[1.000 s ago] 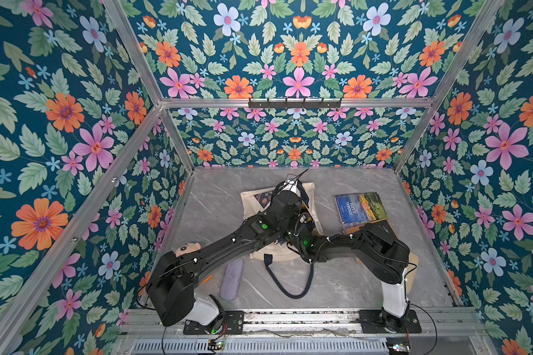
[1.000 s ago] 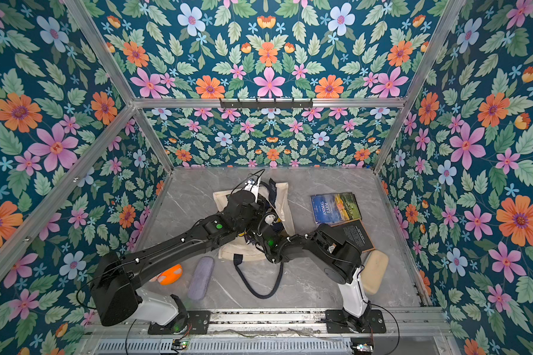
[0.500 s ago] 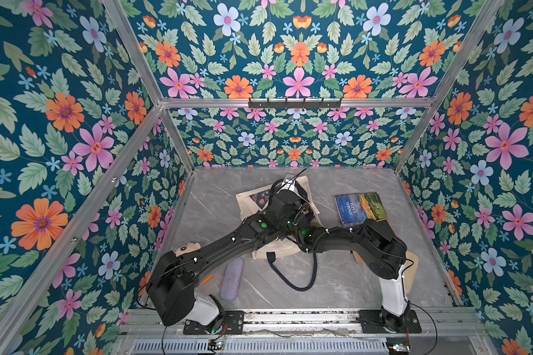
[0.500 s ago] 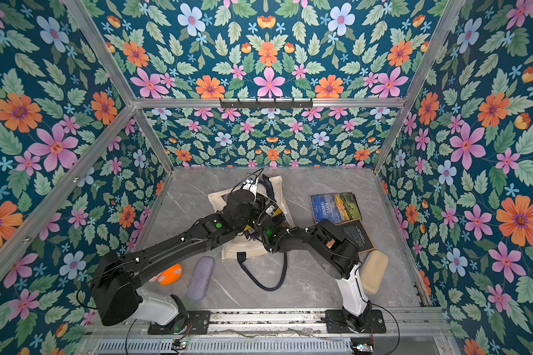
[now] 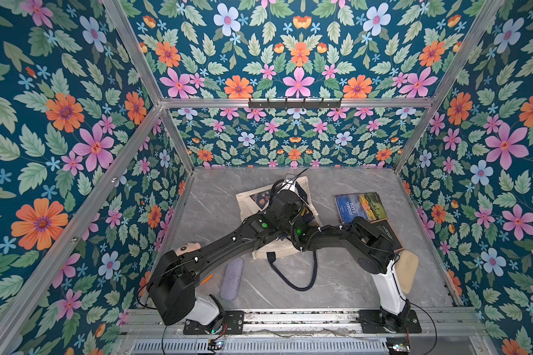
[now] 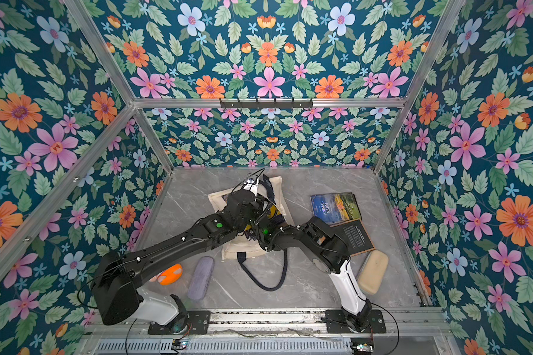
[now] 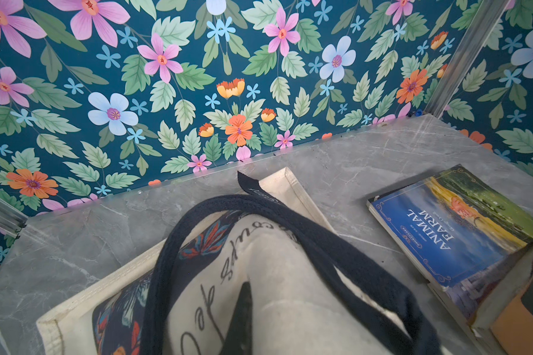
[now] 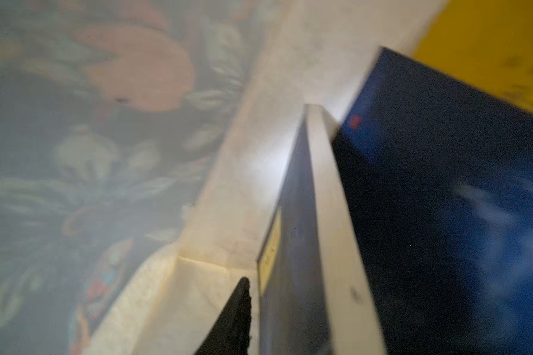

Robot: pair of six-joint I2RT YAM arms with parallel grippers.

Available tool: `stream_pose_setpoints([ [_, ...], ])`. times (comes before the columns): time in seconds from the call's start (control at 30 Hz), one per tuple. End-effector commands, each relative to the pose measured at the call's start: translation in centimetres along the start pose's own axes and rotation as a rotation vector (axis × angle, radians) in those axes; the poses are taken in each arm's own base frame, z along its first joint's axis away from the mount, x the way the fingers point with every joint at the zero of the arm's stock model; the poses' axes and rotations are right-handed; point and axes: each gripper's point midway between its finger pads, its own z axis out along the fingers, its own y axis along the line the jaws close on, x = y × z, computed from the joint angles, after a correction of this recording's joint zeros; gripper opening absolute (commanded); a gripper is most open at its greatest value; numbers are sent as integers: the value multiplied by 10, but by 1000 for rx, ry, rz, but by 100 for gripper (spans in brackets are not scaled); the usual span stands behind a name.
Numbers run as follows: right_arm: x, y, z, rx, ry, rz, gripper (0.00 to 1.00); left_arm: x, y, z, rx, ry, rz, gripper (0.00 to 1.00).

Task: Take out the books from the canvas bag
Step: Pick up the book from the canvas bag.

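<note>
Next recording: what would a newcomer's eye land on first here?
The loud floral walls on every side grab attention first. At mid-table the black left arm and right arm meet over the cream canvas bag, and to its right an Animal Farm book lies face up near the wall.

canvas bag (image 5: 244,210) centre | book (image 5: 360,207) right of it (flat) | pouch (image 5: 232,278) front-left

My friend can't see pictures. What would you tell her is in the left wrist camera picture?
A cream canvas bag with a navy handle draped over it fills the foreground, bunched up. Beside it, an Animal Farm book lies face up on the grey marble table, with a flowery wall behind.
</note>
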Motion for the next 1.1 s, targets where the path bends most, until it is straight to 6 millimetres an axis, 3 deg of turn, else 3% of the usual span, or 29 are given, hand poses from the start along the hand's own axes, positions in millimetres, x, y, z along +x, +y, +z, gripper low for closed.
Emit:
stream_pose_setpoints([
  [0.0,1,5,5,-24,-1,-1,29,-15,-11,-4,64,-48,-54,0],
  [0.2,2,6,-1,-26,18,-19,1,-16,-6,-5,38,-54,-60,0],
  [0.47,0,28,-38,-97,97,-53,0,-20,20,5,-81,-65,-84,0],
  [0.77,-9,53,-105,-183,188,-102,0,-21,53,24,-179,-2,-168,0],
  [0.83,-8,47,-118,-171,213,-115,0,-15,58,26,-202,9,-177,0],
  [0.87,-16,56,-130,-193,205,-116,0,-13,60,26,-209,14,-177,0],
  [1.07,-35,53,-176,-190,194,-163,0,-5,70,32,-242,30,-213,0],
])
